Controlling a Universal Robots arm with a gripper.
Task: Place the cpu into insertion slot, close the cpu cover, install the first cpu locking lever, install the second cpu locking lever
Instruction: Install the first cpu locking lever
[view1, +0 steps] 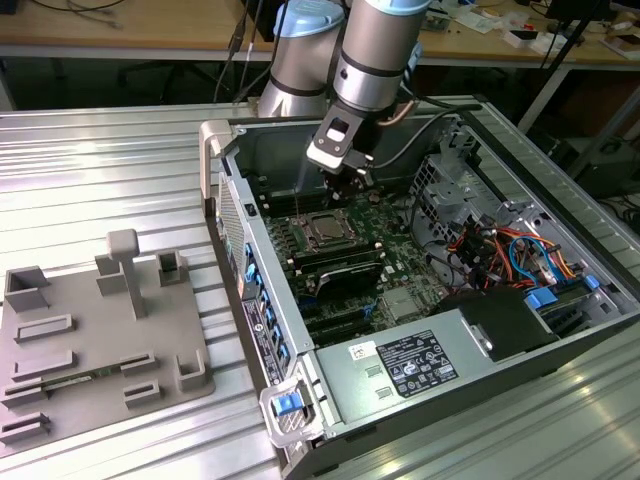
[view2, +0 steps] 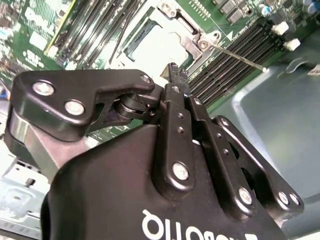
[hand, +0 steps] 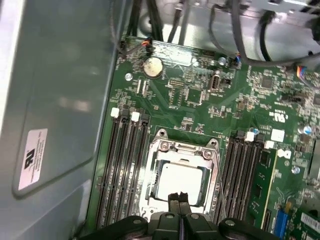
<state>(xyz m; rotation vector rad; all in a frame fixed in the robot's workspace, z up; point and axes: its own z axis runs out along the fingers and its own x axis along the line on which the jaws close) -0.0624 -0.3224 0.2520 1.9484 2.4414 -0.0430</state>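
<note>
In the exterior view, your gripper (view1: 352, 186) hangs inside the open computer case (view1: 225, 215). The cpu (view1: 327, 231) sits in its socket (view1: 308, 225) just below the tips. A grey plastic tray (view1: 90, 330) lies outside the case, well apart from the tool.

In the second wrist view, the fingertips (view2: 173, 72) are pressed together with nothing between them. The cpu (view2: 160, 47) lies just past them, with the silver cover (view2: 187, 37) lying around it. A thin lever (view2: 235, 54) runs from the cover's corner out over the black memory slots (view2: 225, 67) beside the tool.

In the first wrist view, the tips (hand: 178, 197) are at the cpu's (hand: 180, 177) near edge; you cannot tell whether they touch it. Memory slots (hand: 122, 160) flank the tool on both sides, the case wall (hand: 50, 100) stands further out, and a coin battery (hand: 152, 66) lies well ahead.
</note>
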